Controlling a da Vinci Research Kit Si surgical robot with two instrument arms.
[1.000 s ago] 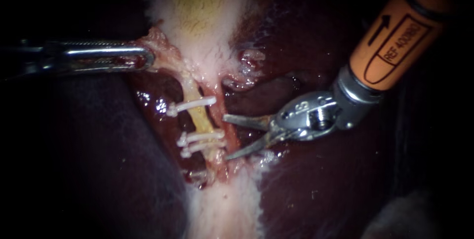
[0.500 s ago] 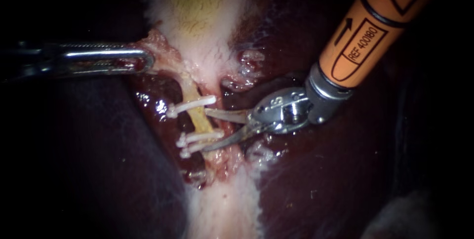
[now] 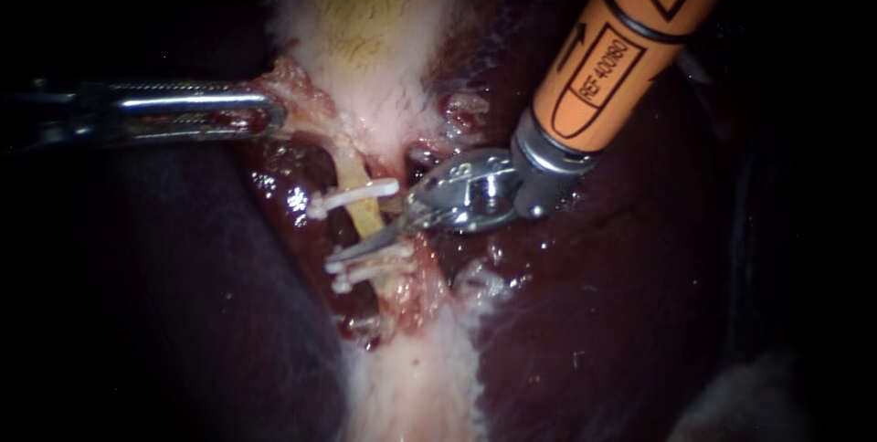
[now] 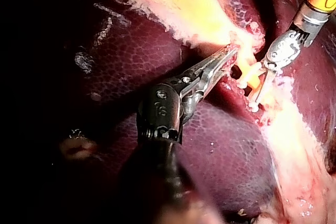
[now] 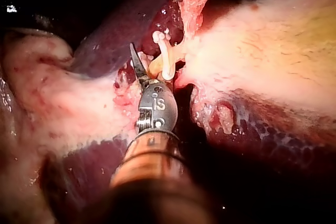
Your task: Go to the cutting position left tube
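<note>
**Seat the blades squarely between the clips**

The left tube [image 3: 364, 215], the yellowish one, runs from the gallbladder [image 3: 365, 22] down across the dark liver [image 3: 594, 332]. It carries an upper clip [image 3: 352, 195] and a pair of lower clips [image 3: 370, 267]. The blades of your right instrument [image 3: 365, 239] already straddle the bare stretch between them, so you look nearly in place. The blade that shows lies very close to the lower clips. Ease it toward the middle of the gap so metal stays clear of plastic. Let the tube sit deep between the blades, with both tips past its far side. Check that the reddish strand just beside the tube is not caught in the gap.

Your right instrument enters steeply from the upper right, its wrist bent so the blades point across the tube. The blades stand apart with nothing gripped, and one is mostly hidden behind the tube. Your left instrument [image 3: 269, 113] lies level from the left, jaws clamped on a tissue fold [image 3: 297, 86] at the gallbladder's base. That grip seems to stretch the tube, so hold it steady
</note>
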